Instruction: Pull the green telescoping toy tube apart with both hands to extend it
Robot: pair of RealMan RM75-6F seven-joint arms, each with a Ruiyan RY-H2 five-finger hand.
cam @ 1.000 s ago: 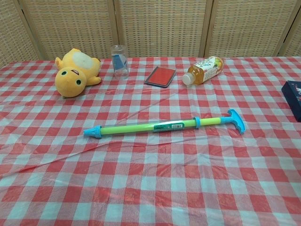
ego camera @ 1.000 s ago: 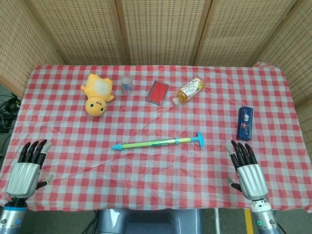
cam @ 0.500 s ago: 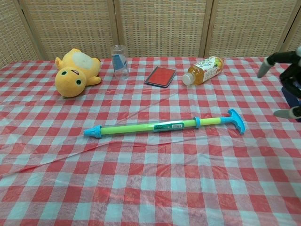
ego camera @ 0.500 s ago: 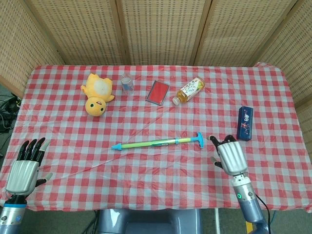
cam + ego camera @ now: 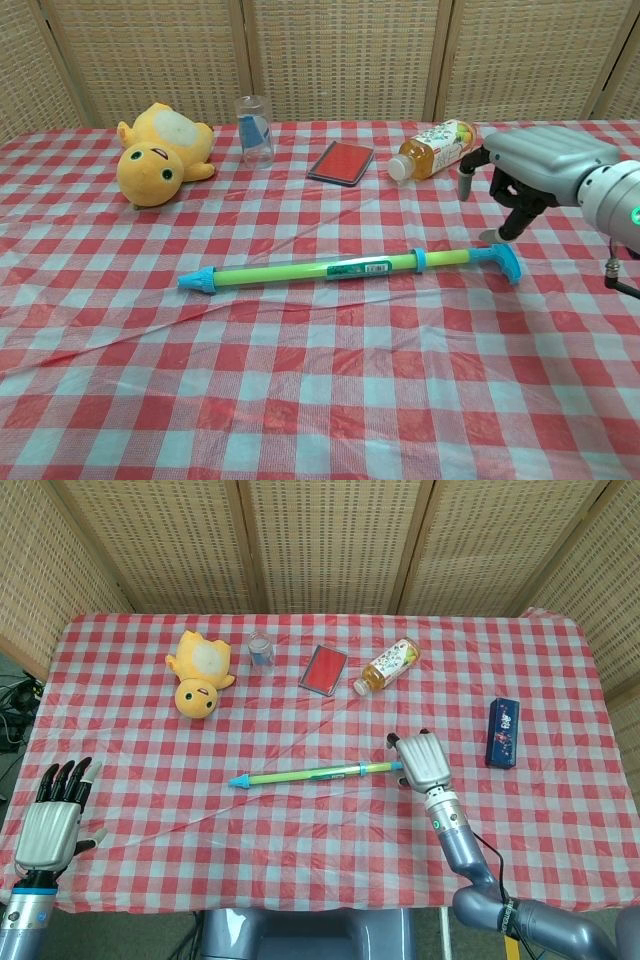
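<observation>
So the desk (image 5: pixel 120 830) has a red and white checkered cloth over it, a bit wrinkled. Along the far side sit a yellow plush toy (image 5: pixel 201 672), a small clear cup (image 5: pixel 261 652), a red card wallet (image 5: pixel 324 669) lying flat, and a tea bottle (image 5: pixel 388 666) on its side. The green telescoping toy tube (image 5: pixel 310 774) lies roughly in the middle, blue handle pointing right. Off to the right there's a dark blue box (image 5: pixel 502 732).
</observation>
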